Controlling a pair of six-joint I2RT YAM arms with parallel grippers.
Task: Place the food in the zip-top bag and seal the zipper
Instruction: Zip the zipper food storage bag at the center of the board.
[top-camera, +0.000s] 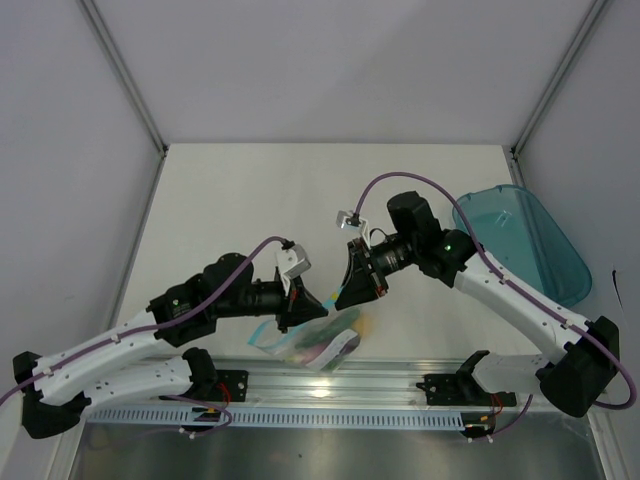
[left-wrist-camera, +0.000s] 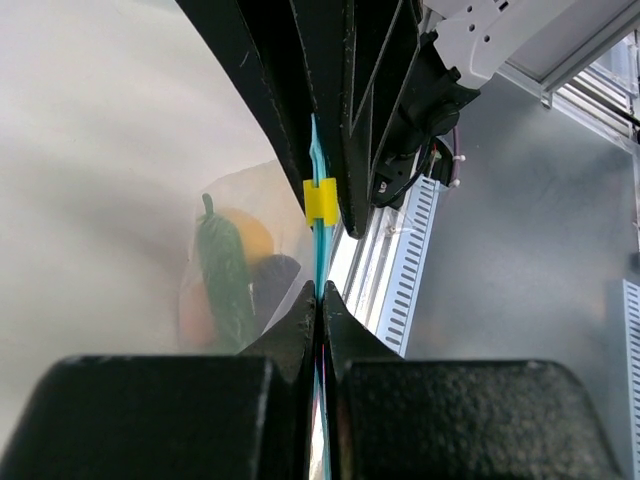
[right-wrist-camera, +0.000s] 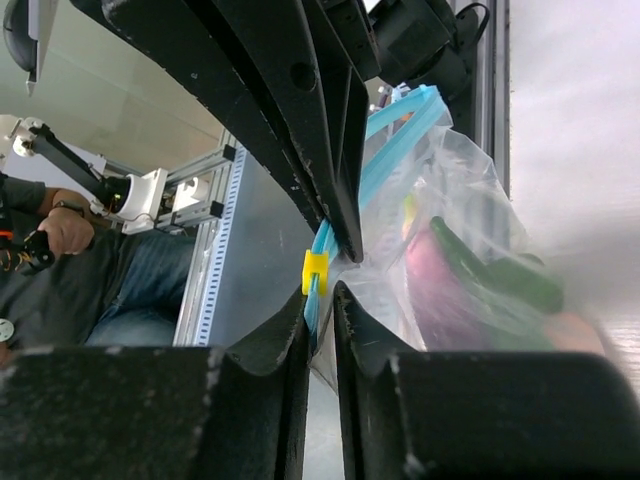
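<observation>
**White desk, grey walls: left claw pinched on the bag zipper, right claw closing**

At the near edge of the desk (top-camera: 230, 200), the zip-top bag (top-camera: 318, 345) is held up between the two claws, which face each other tip to tip.

Left claw (left-wrist-camera: 318, 300): fingers pressed fully together, clamped on the teal zipper (left-wrist-camera: 318, 250).

Right claw (right-wrist-camera: 320, 300): fingers nearly together, clear bag film seen between them and the zipper strip at the left finger, so it is read as still closing, not yet clamped.

A yellow slider (left-wrist-camera: 320, 201) is seated on the zipper between the two sets of fingertips, just beside the right claw's tips.

The bag body hangs to one side of both claws. Inside it a green pepper (left-wrist-camera: 225, 275), a yellow pepper (left-wrist-camera: 255, 235) and a dark eggplant (left-wrist-camera: 275, 280) are seen. The egg cannot be made out with certainty.

A teal tray (top-camera: 545, 250) is set well apart, behind the right claw.
</observation>
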